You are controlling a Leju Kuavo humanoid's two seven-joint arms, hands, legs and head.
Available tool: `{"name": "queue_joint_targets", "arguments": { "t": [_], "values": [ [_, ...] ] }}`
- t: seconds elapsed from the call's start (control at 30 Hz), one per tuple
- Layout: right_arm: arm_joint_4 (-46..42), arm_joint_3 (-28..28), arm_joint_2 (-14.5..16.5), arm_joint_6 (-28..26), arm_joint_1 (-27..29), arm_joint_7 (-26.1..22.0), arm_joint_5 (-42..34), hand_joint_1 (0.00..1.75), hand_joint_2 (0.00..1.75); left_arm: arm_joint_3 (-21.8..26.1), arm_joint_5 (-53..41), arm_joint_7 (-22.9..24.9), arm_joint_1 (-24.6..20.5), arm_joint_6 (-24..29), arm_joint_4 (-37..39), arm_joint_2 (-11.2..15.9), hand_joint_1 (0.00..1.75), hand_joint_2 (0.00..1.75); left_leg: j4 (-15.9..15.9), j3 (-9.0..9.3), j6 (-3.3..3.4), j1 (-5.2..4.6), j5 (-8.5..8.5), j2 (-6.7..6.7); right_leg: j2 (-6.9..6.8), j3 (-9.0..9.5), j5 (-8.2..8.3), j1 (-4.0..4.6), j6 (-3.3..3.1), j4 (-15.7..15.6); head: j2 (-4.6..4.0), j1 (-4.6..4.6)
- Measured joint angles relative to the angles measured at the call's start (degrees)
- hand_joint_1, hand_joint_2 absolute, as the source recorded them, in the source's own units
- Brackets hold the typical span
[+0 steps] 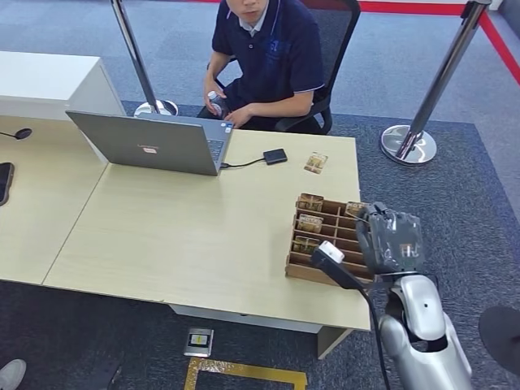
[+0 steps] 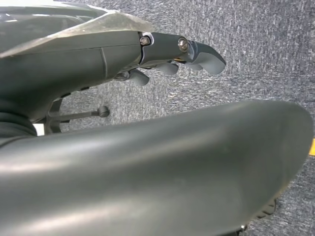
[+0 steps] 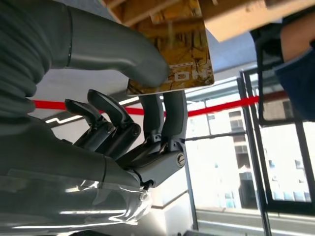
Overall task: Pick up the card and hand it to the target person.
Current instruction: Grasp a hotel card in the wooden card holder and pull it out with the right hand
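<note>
A brown-and-gold card (image 3: 182, 54) stands in a slot of the wooden card box (image 1: 318, 264) at the table's right front corner. My right hand (image 1: 390, 240) is over the box's right side. In the right wrist view its thumb (image 3: 122, 49) presses on one face of the card and two fingers (image 3: 173, 115) lie behind it, so my right hand (image 3: 148, 98) pinches the card, whose lower part is still between the wooden walls. More cards (image 1: 310, 201) sit in other slots. The person (image 1: 265, 57) sits behind the table. My left hand (image 2: 174, 51) hangs over grey carpet and holds nothing.
Another card (image 1: 316, 162) lies on the table (image 1: 184, 236) in front of the person, beside a black drive (image 1: 275, 156) wired to the grey laptop (image 1: 153, 142). Two barrier posts (image 1: 408, 142) stand behind on the carpet. A small card-like object (image 1: 199, 341) lies on the floor.
</note>
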Motion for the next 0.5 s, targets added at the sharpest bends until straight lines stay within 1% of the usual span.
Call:
{"name": "queue_joint_targets", "arguments": {
  "t": [0.1, 0.23, 0.37, 0.5],
  "values": [
    [-3.7, 0.57, 0.0, 1.0, -0.83, -1.1, 0.08, 1.75, 1.75, 0.04, -0.17, -0.01, -0.01, 0.0, 0.0, 0.0, 0.0, 0.0, 0.0, -0.01, 0.0, 0.0, 0.0, 0.0, 0.0, 0.01, 0.0, 0.0, 0.0, 0.01, 0.0, 0.0],
    [-4.24, 2.14, 0.26, 1.9, -4.54, -2.35, -1.72, 1.75, 1.75, 0.23, -0.57, -0.04, -0.06, 0.0, 0.0, 0.0, 0.0, 0.0, 0.0, 0.0, 0.0, 0.0, 0.02, 0.01, 0.0, 0.02, 0.02, 0.0, -0.01, 0.02, 0.0, 0.01],
    [0.36, 3.96, 2.02, 2.28, -11.28, -4.35, -4.62, 1.75, 1.75, 0.32, -1.22, -0.09, -0.27, 0.0, 0.0, -0.01, 0.0, 0.0, 0.0, 0.03, -0.03, 0.0, 0.05, 0.06, 0.0, 0.03, 0.04, 0.0, -0.04, 0.04, 0.0, 0.01],
    [9.27, 5.65, 5.48, 2.14, -18.95, -5.94, -6.66, 1.75, 1.75, 0.31, -2.04, -0.13, -0.5, -0.12, 0.01, -0.02, 0.0, 0.0, 0.0, 0.03, -0.06, 0.01, 0.08, 0.12, 0.0, 0.01, 0.05, 0.01, -0.07, 0.1, 0.0, 0.01]
  ]
}}
